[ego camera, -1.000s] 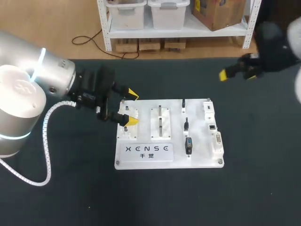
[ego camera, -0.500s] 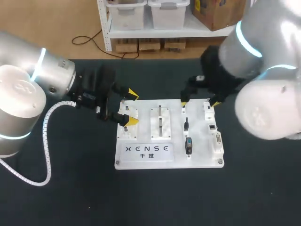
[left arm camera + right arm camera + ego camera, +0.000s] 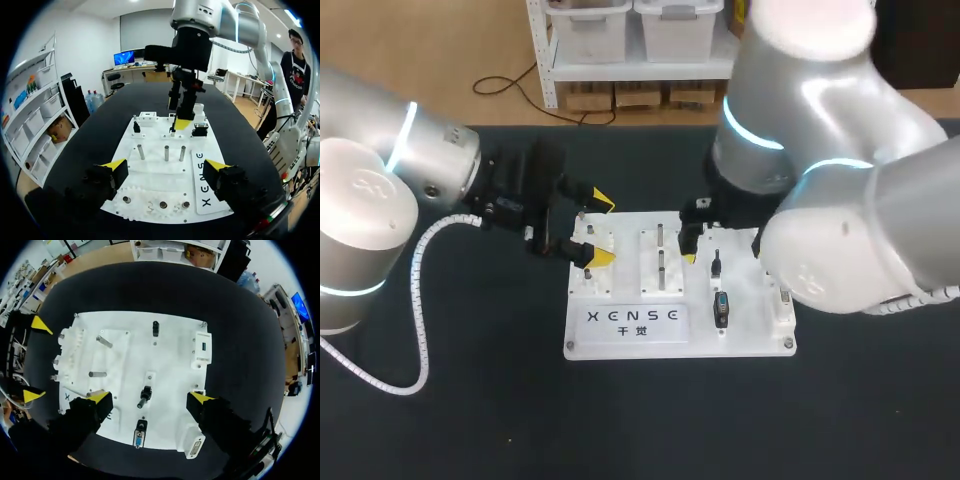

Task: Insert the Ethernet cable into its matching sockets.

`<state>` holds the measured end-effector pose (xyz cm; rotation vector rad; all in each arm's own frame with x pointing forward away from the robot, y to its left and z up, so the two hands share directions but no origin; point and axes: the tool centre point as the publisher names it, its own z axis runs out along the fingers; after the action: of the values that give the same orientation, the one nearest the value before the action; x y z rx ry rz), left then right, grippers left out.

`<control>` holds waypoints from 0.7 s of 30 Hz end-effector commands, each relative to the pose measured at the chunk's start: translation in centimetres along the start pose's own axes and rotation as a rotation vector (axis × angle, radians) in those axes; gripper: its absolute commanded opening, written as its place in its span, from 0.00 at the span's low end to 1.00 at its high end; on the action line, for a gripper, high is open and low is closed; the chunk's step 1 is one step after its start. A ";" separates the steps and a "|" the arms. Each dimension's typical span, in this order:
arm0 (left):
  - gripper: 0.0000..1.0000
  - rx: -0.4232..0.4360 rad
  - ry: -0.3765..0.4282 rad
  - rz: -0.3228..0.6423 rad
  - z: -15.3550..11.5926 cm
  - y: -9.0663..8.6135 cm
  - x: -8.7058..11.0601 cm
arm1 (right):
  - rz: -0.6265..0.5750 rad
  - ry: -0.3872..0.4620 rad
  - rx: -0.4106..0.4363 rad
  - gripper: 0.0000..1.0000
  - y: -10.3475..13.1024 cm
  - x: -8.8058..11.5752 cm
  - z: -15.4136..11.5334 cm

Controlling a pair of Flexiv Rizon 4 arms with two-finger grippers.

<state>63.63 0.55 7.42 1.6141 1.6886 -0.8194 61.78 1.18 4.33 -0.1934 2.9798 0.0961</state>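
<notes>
R gripper [image 3: 150, 397], fingers apart, above white board [image 3: 175, 367] w/ small black plugs [image 3: 155, 328].

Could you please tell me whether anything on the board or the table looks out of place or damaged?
Nothing stands out. The white board lies flat on the table, its metal pegs stand upright, and both the left gripper and the right gripper are open and empty over it.

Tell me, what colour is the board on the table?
White. The board shows best in the right wrist view.
</notes>
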 end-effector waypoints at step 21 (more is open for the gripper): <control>1.00 -0.002 0.000 0.000 0.0 0.0 0.1 | 0.012 0.021 0.060 0.36 0.3 -0.5 2.7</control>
<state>63.63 0.55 7.42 1.6140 1.6887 -0.8193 62.63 1.62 1.77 -0.1732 3.0018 0.0100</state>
